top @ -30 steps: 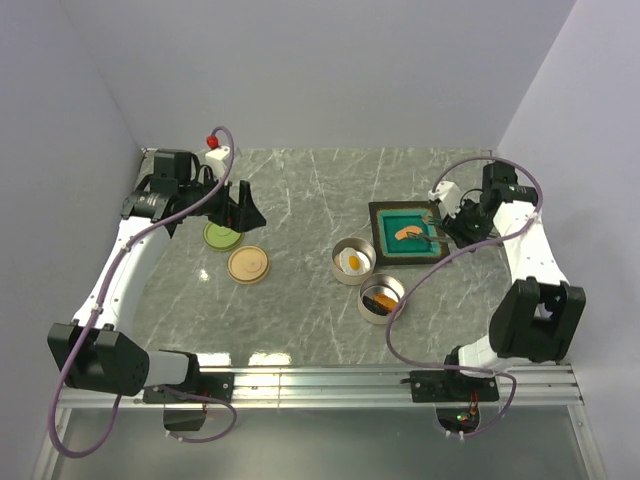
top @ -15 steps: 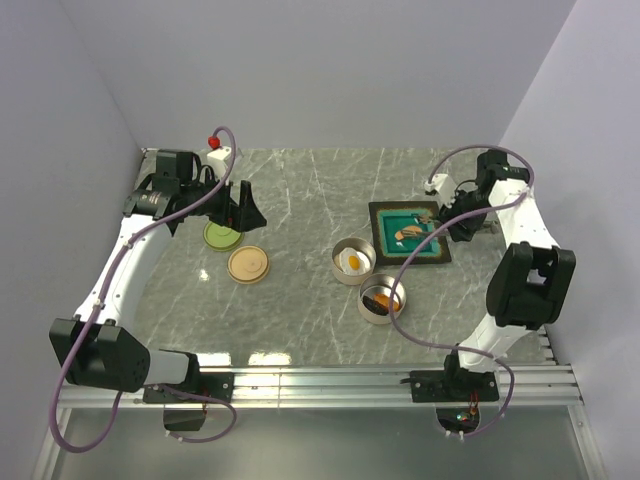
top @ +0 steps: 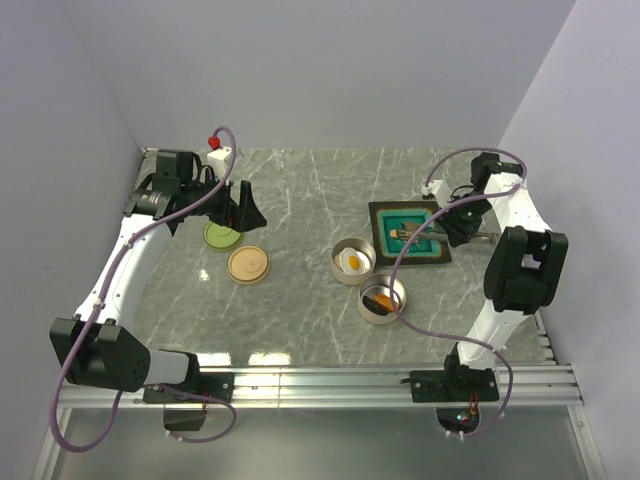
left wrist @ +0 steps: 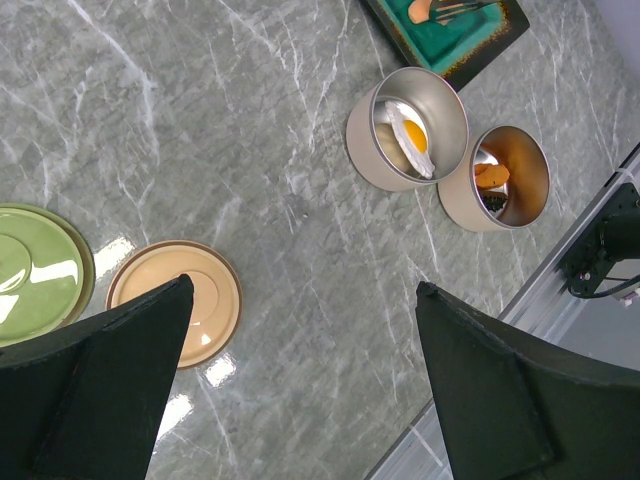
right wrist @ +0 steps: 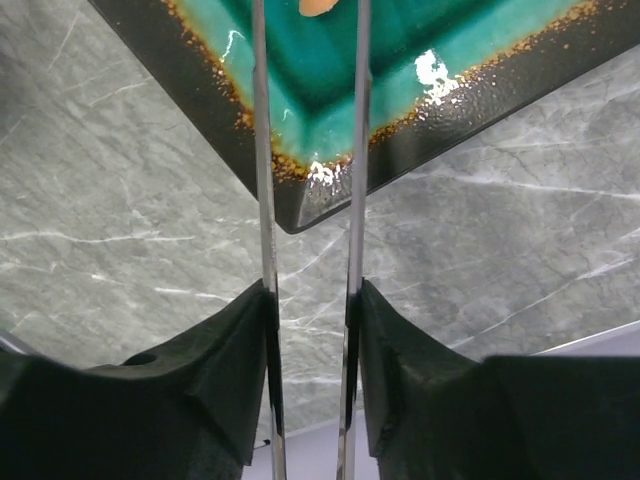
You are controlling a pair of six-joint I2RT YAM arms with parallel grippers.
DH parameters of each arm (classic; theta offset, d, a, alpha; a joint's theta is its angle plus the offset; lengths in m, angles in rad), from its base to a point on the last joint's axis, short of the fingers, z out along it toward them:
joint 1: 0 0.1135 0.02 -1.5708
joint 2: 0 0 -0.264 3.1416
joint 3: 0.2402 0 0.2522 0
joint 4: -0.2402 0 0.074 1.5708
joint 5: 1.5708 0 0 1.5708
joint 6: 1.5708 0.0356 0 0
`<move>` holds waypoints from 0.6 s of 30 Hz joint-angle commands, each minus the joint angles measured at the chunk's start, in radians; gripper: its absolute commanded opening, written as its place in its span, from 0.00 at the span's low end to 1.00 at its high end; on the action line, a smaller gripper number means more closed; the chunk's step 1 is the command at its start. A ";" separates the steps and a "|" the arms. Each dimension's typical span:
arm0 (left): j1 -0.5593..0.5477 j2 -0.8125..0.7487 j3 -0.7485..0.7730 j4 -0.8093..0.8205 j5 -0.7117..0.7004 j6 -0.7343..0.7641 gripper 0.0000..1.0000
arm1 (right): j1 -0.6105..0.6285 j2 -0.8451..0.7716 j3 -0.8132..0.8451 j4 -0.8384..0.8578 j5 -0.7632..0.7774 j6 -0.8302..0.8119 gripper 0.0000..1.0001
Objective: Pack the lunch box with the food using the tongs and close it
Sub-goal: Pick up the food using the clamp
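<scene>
My right gripper (right wrist: 310, 290) is shut on the slim silver tongs (right wrist: 262, 150). Their two arms run forward over the teal tray (right wrist: 300, 190), and their tips reach an orange food piece (right wrist: 320, 5) lying on it. From above, the right gripper (top: 455, 222) sits at the tray's right edge. One round tin (left wrist: 365, 150) holds a fried egg (left wrist: 412, 135). A second tin (left wrist: 460, 205) holds orange and brown pieces (left wrist: 490, 175). My left gripper (left wrist: 305, 290) hangs open and empty above the table, beside a tan lid (left wrist: 190, 300).
A green lid (left wrist: 30, 270) lies left of the tan lid (top: 248, 265). The two tins (top: 340, 272) (top: 368, 310) stand just in front of the tray (top: 385, 250). The side walls stand near each arm. A metal rail runs along the near table edge.
The right arm has lowered its gripper a little at the tray's right edge. The tongs now lie across the tray over the orange piece. The left arm is unmoved.
</scene>
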 commanded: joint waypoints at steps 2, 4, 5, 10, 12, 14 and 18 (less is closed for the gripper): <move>0.004 0.006 0.018 0.014 0.016 0.005 1.00 | 0.000 -0.051 0.023 -0.035 0.002 -0.001 0.41; 0.004 0.006 0.016 0.016 0.018 0.002 0.99 | -0.002 -0.064 0.019 -0.035 -0.006 0.001 0.38; 0.004 0.008 0.016 0.017 0.021 0.002 0.99 | -0.003 -0.077 0.019 -0.041 -0.011 0.005 0.37; 0.004 0.006 0.024 0.016 0.022 0.002 0.99 | -0.009 -0.109 0.050 -0.067 -0.050 0.019 0.35; 0.004 0.006 0.026 0.016 0.022 0.003 0.99 | -0.008 -0.121 0.058 -0.076 -0.058 0.024 0.35; 0.004 0.005 0.026 0.014 0.021 0.005 0.99 | -0.009 -0.132 0.068 -0.086 -0.064 0.025 0.35; 0.004 0.005 0.022 0.017 0.024 0.003 0.99 | -0.011 -0.146 0.084 -0.101 -0.069 0.027 0.34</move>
